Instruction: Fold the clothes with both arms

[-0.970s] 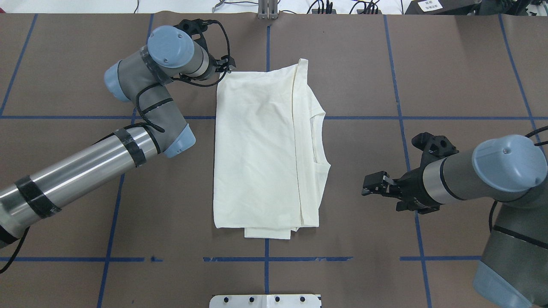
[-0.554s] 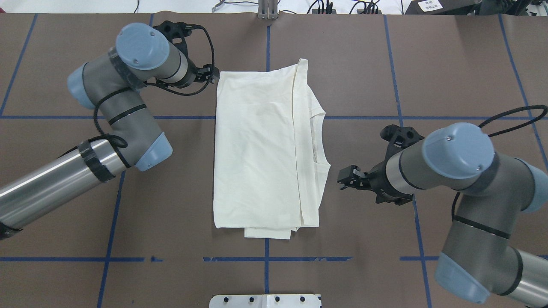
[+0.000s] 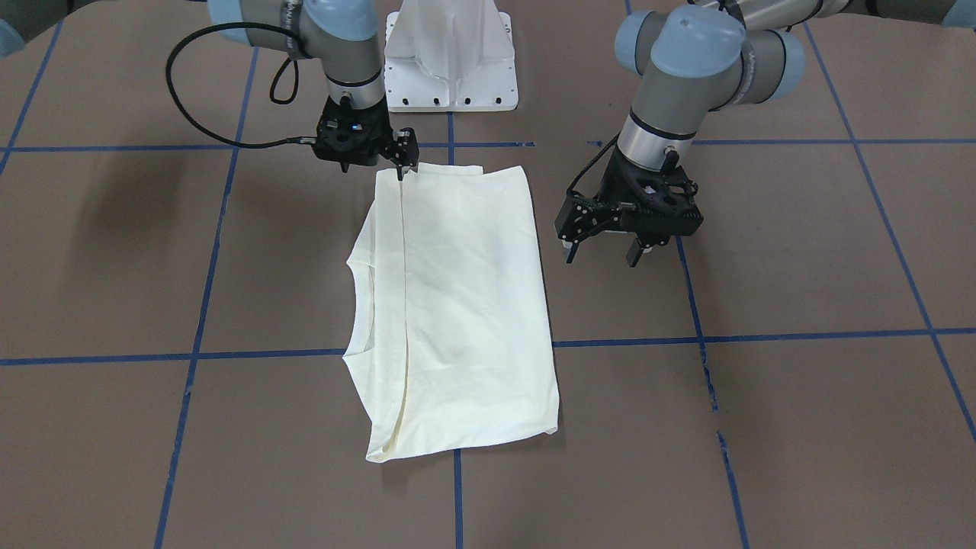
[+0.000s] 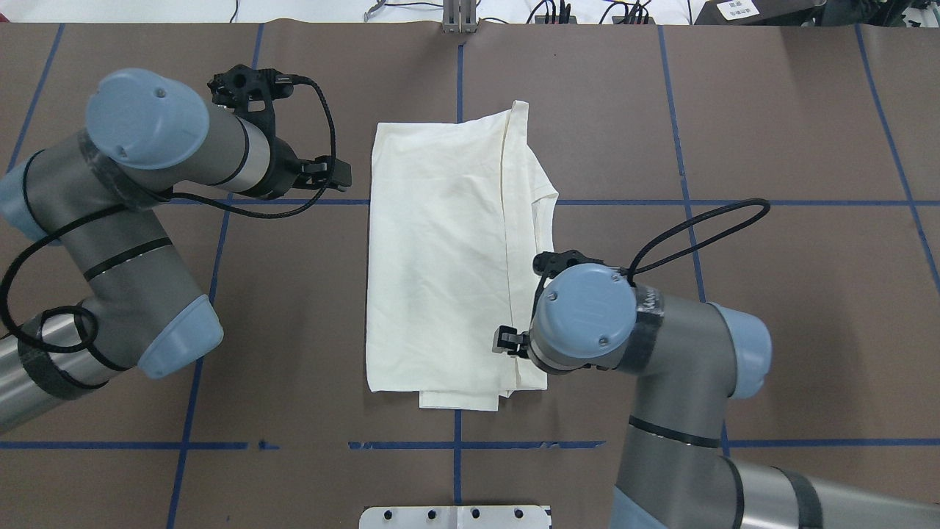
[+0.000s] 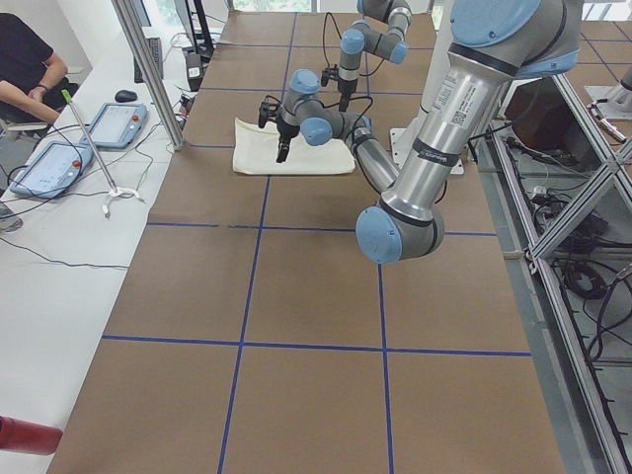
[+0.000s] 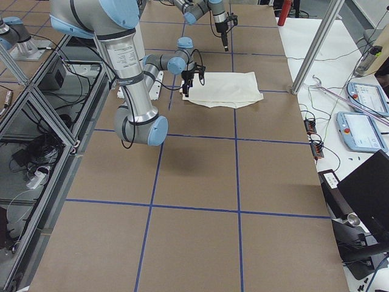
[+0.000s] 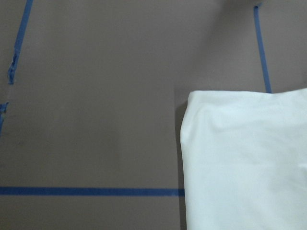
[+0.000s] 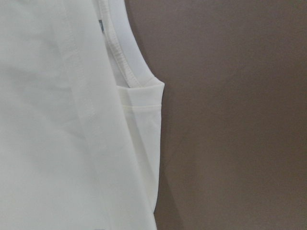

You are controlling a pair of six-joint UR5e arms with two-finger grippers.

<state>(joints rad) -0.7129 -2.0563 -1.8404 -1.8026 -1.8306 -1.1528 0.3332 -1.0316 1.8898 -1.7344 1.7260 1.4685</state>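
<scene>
Brown paper worktop, blue tape grid.

Front-facing view: the T-shirt lies mid-table, plain cream side up. It is folded into a long strip with one short end toward the robot-side edge. Your right gripper sits at that end's right corner with its jaws apart. One fingertip is at the hem, and you cannot tell whether it touches. Your left gripper hangs over bare paper just beside the strip's left long edge, jaws apart, holding nothing.

Overhead: the right gripper is mostly hidden under its own wrist, above the robot-side right corner. The left gripper stands off the left long edge, nearer the operators' edge.

Side views: the T-shirt lies flat, and the grippers are too small to read.

Left wrist: a rounded T-shirt corner on bare paper.

Right wrist: the collar and stacked layers show directly below.

Judged step: gripping the robot-side short end, to fold it toward the operators' edge.
- Bring the left gripper to the matching left corner before you close either one.
- Pinch every layer at each corner.
- Lift both sides level and keep the edge taut.
- Lay it down square on the far end.
</scene>
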